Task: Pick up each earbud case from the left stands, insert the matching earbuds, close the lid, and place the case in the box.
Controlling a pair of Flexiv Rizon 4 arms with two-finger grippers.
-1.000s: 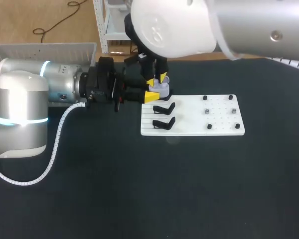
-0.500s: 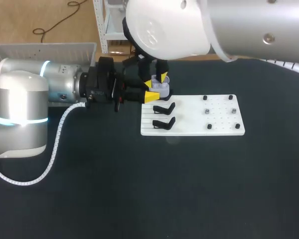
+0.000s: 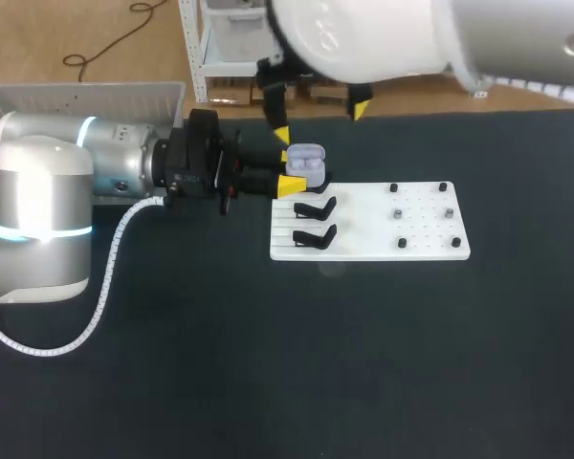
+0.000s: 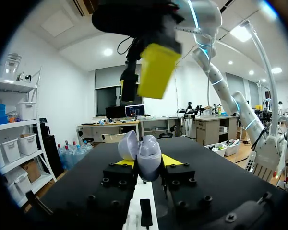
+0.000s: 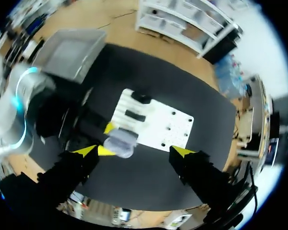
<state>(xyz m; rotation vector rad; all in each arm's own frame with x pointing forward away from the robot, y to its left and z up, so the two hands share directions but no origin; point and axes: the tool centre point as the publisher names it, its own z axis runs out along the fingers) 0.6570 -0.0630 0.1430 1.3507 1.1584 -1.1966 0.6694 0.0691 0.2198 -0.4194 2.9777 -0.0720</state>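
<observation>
A black table [image 3: 364, 363] fills the scene, its surface matte and dark. On its far half, slightly right of the middle, a white rectangular board [image 3: 364, 215] lies flat with its long sides running left to right. Six small dark studs [image 3: 398, 213] stand on the board's right half in two rows of three, with a grid of tiny holes between them.

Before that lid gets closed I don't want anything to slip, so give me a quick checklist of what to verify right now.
1. Left gripper shut on the case: ok.
2. Lid open, nothing resting on it: ok.
3. Earbuds seated in the case: ok.
4. Right gripper open, above the case and clear of it: ok.
5. Box in view behind the left arm: ok.
</observation>
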